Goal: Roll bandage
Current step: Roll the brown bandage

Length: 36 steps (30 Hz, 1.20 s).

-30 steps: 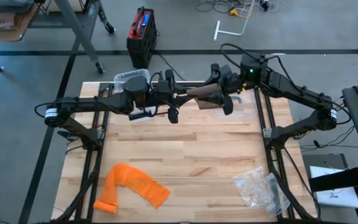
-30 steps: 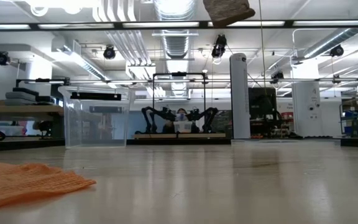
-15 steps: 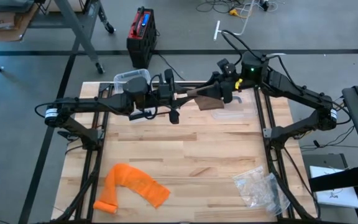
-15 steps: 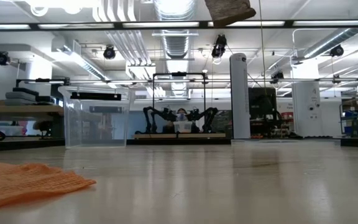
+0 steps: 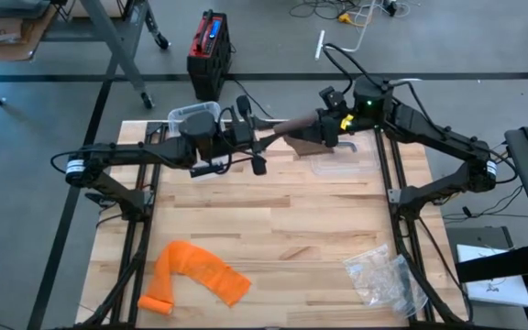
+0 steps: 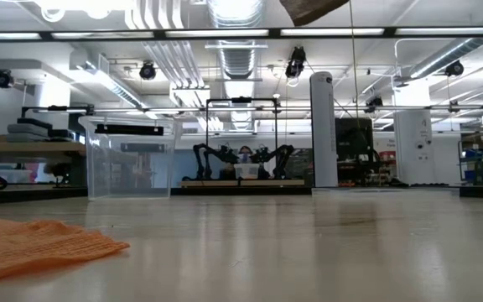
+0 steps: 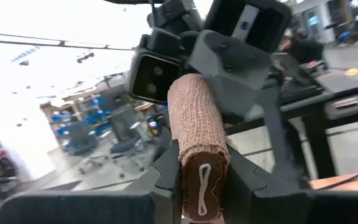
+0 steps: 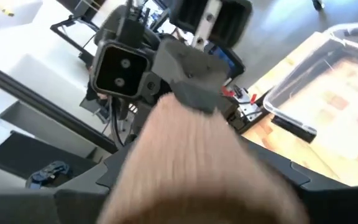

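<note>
Two dark arms meet above the far middle of the wooden tabletop [image 5: 273, 229], with a brown bandage roll [image 5: 293, 128] held up in the air between them. On the left, the left end effector [image 5: 257, 139] is closed on one end of the bandage roll; the left wrist view shows its two fingers [image 7: 166, 171] pressed against either side of the roll, whose near end carries a small white clip. Farther right, the right end effector [image 5: 324, 128] sits at the roll's other end, and the right wrist view shows the tan roll filling the space between its fingers, so it grips the roll too. A clear plastic container [image 5: 195, 116] stands on the tabletop near the far edge, behind the left arm. An orange mesh cloth [image 5: 195, 275] lies at the near left corner. A crumpled clear plastic bag [image 5: 383, 275] lies at the near right corner.
</note>
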Motion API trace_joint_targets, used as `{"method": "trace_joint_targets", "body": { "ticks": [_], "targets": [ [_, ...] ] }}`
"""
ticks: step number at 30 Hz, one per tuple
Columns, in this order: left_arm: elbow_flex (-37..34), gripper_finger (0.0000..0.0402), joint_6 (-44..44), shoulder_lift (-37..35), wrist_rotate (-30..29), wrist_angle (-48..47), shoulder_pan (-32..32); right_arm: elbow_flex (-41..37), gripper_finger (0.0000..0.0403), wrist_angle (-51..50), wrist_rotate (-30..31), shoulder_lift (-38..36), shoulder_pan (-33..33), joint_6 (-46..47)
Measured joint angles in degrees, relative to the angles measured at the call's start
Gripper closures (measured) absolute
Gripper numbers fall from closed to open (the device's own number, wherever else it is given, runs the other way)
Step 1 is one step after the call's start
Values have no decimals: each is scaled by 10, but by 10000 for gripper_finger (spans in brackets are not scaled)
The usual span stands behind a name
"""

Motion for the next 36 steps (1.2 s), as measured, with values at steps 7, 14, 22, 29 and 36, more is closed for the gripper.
{"method": "trace_joint_targets", "body": {
  "ticks": [7, 14, 22, 29, 36],
  "targets": [
    [-1, 336, 65, 0, -14, -15, 0, 0, 192, 0, 23, 1, -2, 7],
    [-2, 339, 69, -1, -11, -10, -1, -1, 188, -4, 25, 2, -2, -1],
    [-1, 339, 69, -1, -8, -14, -1, 0, 127, 2, 25, 1, -3, -5],
    [-2, 333, 94, -1, -7, -14, -2, 0, 78, 3, 21, -1, -5, 0],
    [-2, 339, 96, 1, -7, -13, -3, 0, 71, 19, 21, -1, -9, -3]
  ]
}}
